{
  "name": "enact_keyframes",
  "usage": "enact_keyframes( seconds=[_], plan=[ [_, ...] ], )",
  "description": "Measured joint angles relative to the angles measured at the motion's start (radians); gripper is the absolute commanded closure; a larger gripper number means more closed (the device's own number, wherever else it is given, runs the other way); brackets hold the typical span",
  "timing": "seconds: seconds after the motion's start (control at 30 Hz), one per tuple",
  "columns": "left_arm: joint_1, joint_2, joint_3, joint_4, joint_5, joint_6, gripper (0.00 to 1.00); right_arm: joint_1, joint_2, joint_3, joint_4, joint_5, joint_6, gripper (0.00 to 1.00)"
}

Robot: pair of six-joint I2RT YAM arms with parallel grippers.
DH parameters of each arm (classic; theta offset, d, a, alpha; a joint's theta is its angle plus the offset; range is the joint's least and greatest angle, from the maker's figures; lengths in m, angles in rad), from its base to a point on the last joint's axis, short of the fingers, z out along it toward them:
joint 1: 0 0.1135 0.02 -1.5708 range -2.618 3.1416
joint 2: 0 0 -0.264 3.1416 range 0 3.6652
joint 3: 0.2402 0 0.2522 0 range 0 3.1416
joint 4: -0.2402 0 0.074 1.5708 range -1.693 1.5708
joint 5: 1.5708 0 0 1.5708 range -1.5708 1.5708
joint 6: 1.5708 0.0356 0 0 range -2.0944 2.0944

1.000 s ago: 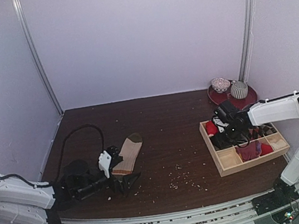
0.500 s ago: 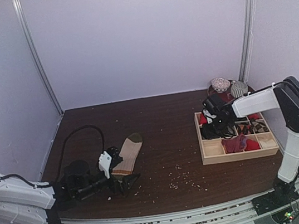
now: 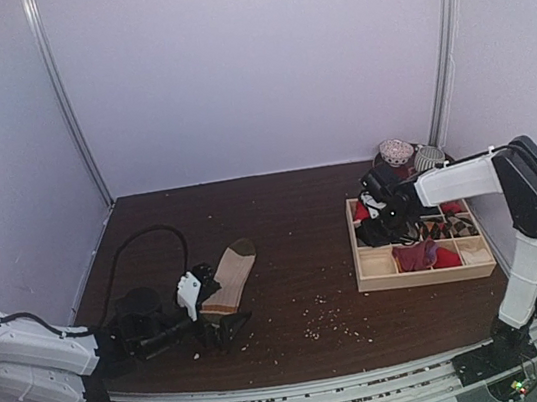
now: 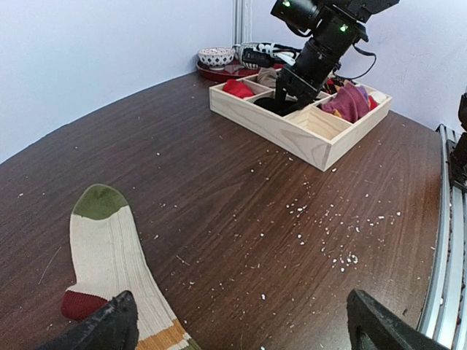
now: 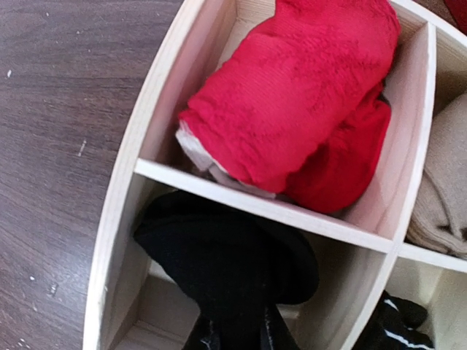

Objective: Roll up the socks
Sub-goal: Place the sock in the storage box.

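Clamps the right gripper (image 5: pixel 235 337) with jaws narrowed on the black sock (image 5: pixel 226 270), bunched in a wooden tray (image 5: pixel 263 208) compartment beside a red bundle (image 5: pixel 292 95). Spreads the left gripper (image 4: pixel 244 332) wide, holding nothing, above the table (image 4: pixel 219 182), one fingertip (image 4: pixel 102 332) over the flat tan sock (image 4: pixel 109 248).

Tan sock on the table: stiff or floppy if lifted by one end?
Probably floppy: the tan sock lies flat and limp on the table, so pinched at one end the rest would likely droop. Thin knit, so likely light. Its ribbed surface should grip rather than slip.
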Motion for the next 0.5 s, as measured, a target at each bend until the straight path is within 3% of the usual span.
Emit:
enact_keyframes(
  seconds=[0.3,0.5],
  plan=[
    [0.000,0.004,0.000,-0.016,-0.007,0.000,0.02,0.005,0.043,0.062,-0.067,0.030,-0.084,0.95],
    [0.000,0.005,0.000,-0.016,-0.015,0.001,0.02,0.005,0.062,0.064,-0.039,0.022,-0.087,0.84]
  ],
)
